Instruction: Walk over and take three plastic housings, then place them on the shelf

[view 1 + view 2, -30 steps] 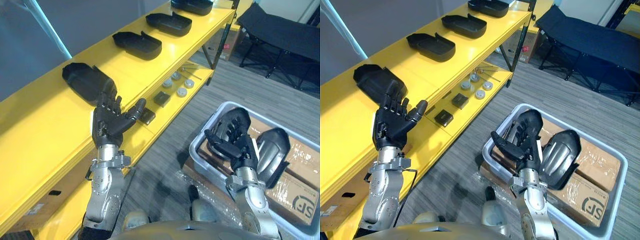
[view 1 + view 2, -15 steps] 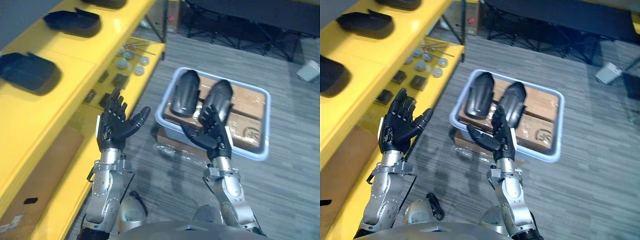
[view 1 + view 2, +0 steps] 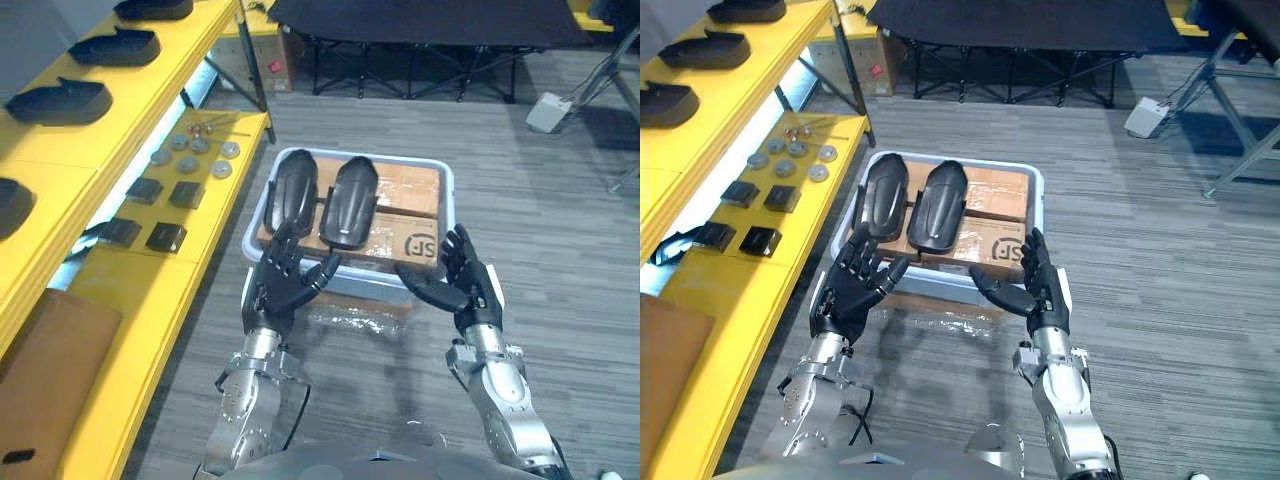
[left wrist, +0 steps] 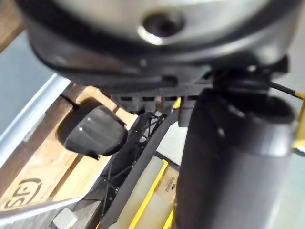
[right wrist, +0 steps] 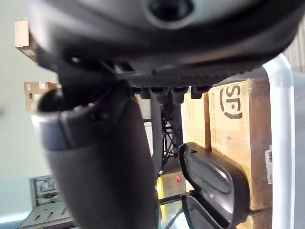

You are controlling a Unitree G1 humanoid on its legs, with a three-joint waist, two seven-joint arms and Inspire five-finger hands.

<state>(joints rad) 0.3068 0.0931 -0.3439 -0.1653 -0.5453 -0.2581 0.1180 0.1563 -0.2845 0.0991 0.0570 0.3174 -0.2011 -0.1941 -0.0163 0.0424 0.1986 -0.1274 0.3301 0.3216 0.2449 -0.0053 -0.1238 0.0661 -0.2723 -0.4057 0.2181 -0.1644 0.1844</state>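
Two black plastic housings (image 3: 291,196) (image 3: 346,199) lie side by side on cardboard boxes inside a grey bin (image 3: 440,183) on the floor ahead. My left hand (image 3: 280,287) hovers open at the bin's near left corner, palm facing inward, holding nothing. My right hand (image 3: 462,288) is open too, just in front of the bin's near right side. More black housings (image 3: 63,101) (image 3: 116,46) rest on the top of the yellow shelf (image 3: 120,130) at the left. One housing (image 5: 215,183) shows past my right thumb in the right wrist view.
The lower yellow shelf carries small black blocks (image 3: 166,237) and round grey discs (image 3: 186,164). A dark folding cot (image 3: 420,20) stands behind the bin. A white box (image 3: 548,110) and a stand leg lie at the far right on the grey floor.
The camera has swung right and the view now faces the bin head-on. Both hands sit nearer the bin's front edge, still open and empty.
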